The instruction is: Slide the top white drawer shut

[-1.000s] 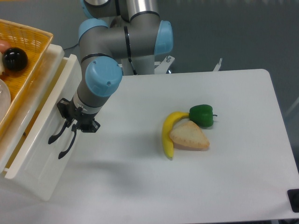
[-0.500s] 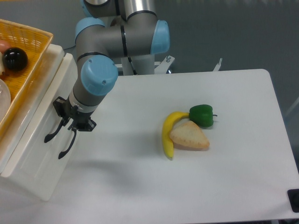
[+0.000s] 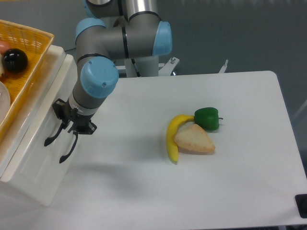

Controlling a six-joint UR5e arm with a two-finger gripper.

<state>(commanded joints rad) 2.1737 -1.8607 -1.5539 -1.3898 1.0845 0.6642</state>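
The top white drawer (image 3: 41, 120), a glossy cream-white plastic box with smooth flat faces and rounded corners, sits at the worktop's left edge as the upper part of the cabinet; its front now lies nearly level with the cabinet face, whereas a second ago it jutted visibly out toward the table's middle. Its curved black handle (image 3: 52, 136) arcs off the front, and a second, matching black handle (image 3: 67, 149) curves just below it on the lower drawer (image 3: 36, 179). The gripper (image 3: 72, 128), a black two-finger claw, presses against the drawer front right at the upper handle; its fingers are tucked against the plastic and I cannot tell whether they are parted or together. The arm (image 3: 98, 81), matte grey tubes with rounded pale-blue caps, has shifted leftward along with the drawer since the earlier frames. On top of the cabinet rests an orange woven basket (image 3: 36, 52) with an open lattice weave, holding a shiny black ball (image 3: 15, 61). Well apart, toward the middle of the matte white table (image 3: 240, 191), a curved yellow banana (image 3: 172, 139) touches a wedge of tan bread (image 3: 194, 140), with a glossy green pepper (image 3: 207, 118) just behind them; these lie unchanged.
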